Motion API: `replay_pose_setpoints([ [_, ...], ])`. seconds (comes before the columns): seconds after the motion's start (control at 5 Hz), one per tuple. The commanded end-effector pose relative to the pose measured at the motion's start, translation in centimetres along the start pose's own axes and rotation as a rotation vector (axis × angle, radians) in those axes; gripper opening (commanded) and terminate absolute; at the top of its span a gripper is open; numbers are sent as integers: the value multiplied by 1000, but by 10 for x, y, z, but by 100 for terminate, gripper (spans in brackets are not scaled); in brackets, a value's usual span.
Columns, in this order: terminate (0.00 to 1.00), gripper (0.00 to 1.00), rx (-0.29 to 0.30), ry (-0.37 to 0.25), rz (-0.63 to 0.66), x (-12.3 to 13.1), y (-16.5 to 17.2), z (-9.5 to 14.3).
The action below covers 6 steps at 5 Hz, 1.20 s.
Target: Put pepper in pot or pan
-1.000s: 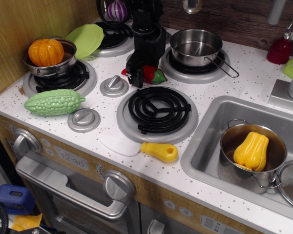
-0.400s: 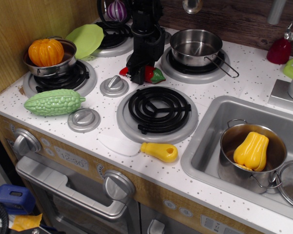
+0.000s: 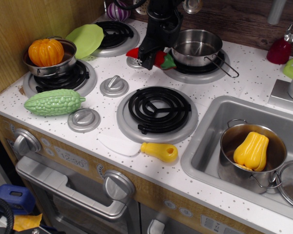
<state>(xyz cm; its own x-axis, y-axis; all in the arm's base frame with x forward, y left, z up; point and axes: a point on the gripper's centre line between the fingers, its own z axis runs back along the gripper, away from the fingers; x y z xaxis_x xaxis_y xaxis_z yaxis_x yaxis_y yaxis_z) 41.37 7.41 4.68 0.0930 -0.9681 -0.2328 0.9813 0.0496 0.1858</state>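
The red chili pepper [image 3: 161, 59] with its green stem end is held in my black gripper [image 3: 150, 57], lifted above the stove top. The green stem points right, close to the left wall of the steel saucepan [image 3: 196, 46]. The saucepan stands empty on the back right burner, its wire loop handle [image 3: 223, 67] pointing to the front right. My gripper is shut on the pepper, just left of the saucepan's rim. Part of the pepper is hidden behind the fingers.
A steel pot with an orange pumpkin [image 3: 46, 52] sits on the left burner. A green bitter gourd [image 3: 53, 102], a yellow spatula [image 3: 158, 151], a green plate [image 3: 85, 39] and knobs [image 3: 114, 86] lie about. The sink [image 3: 205, 146] holds a pot with a yellow toy [image 3: 251, 150].
My gripper has closed on the pepper, lifted it off the counter and carried it up and to the right, toward the saucepan.
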Motion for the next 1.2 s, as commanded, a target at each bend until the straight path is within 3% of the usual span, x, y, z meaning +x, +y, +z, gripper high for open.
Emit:
replay_pose_setpoints([
  [0.0, 0, 0, 147, 20, 41, -3, 34, 58],
  [0.4, 0, 0, 267, 49, 59, 7, 66, 66],
  [0.8, 0, 0, 459, 68, 108, 21, 77, 43],
  [1.0, 0, 0, 520, 71, 129, 24, 77, 30],
])
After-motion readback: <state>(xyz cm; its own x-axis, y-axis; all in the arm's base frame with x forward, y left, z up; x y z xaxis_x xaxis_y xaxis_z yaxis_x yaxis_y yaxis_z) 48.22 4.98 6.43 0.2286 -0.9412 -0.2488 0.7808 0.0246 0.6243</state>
